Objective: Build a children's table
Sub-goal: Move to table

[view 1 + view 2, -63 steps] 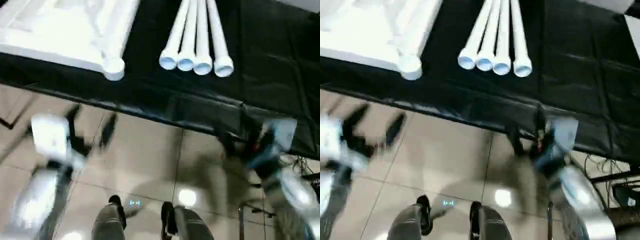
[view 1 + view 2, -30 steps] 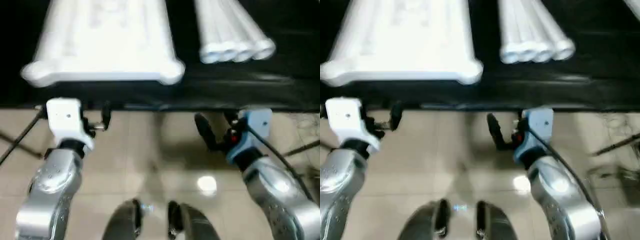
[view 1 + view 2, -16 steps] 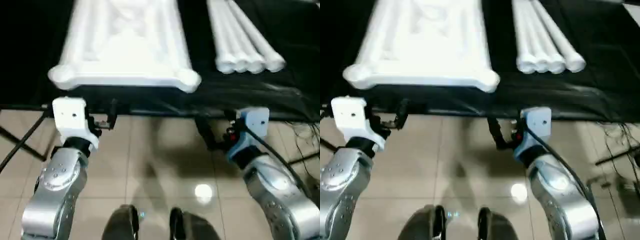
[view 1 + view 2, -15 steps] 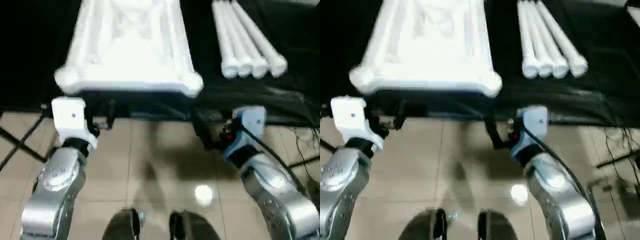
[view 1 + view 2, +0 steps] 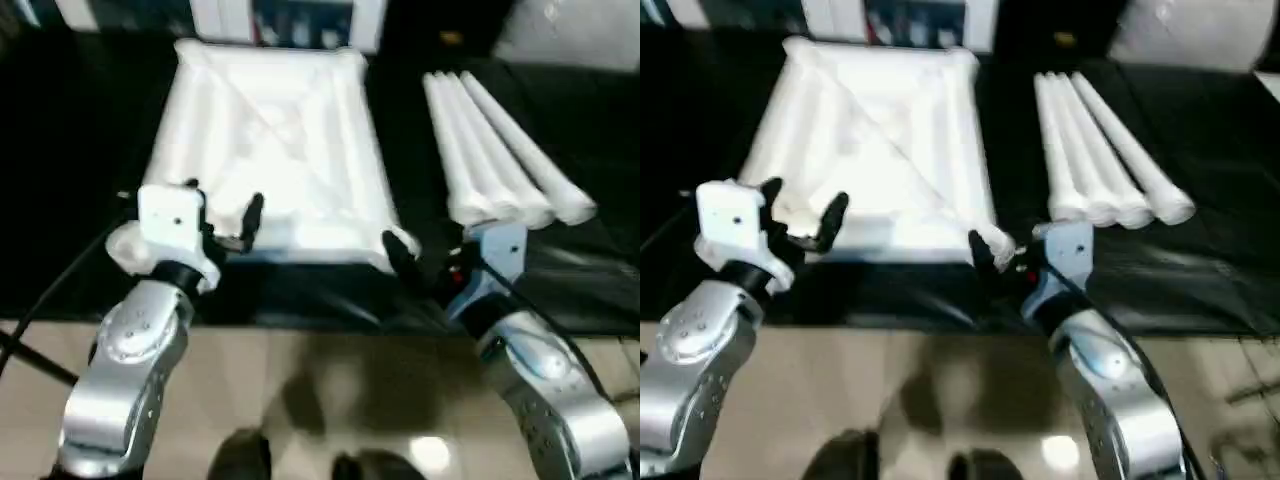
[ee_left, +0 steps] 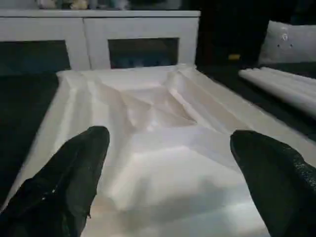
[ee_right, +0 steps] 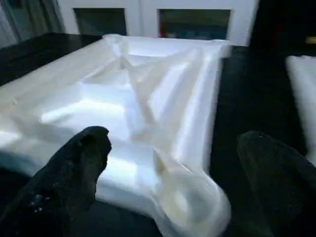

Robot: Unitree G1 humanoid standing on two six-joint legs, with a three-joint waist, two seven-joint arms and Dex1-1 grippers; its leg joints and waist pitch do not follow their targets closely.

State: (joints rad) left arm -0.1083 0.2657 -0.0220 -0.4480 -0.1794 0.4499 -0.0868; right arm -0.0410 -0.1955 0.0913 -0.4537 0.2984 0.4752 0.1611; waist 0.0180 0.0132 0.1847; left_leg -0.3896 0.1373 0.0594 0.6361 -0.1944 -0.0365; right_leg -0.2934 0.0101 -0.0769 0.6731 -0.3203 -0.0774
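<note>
The white table top [image 5: 270, 150] lies underside up on the black table cover [image 5: 70, 170], its ribs running diagonally to a central panel and a round socket [image 7: 190, 207] standing at its near right corner. My left gripper [image 5: 222, 212] is held over the near left part of the top, its two black fingers [image 6: 74, 168] spread wide apart with the ribbed plastic visible between them; I cannot tell whether they touch the surface. My right gripper [image 5: 1012, 252] sits at the near right corner of the top, just beside the corner socket, its fingers [image 7: 74, 163] likewise wide apart and closed on nothing. Four white tapered legs [image 5: 500, 160] lie side by side on the cover to the right of the top, apart from it, their open wide ends [image 5: 1120, 212] toward me and close to my right wrist. My silver forearms [image 5: 125, 380] reach up from the lower edge on either side, over a tiled floor [image 5: 330, 400]. Beyond the far edge of the top stands a white cabinet [image 6: 98, 34] with dark openings.
</note>
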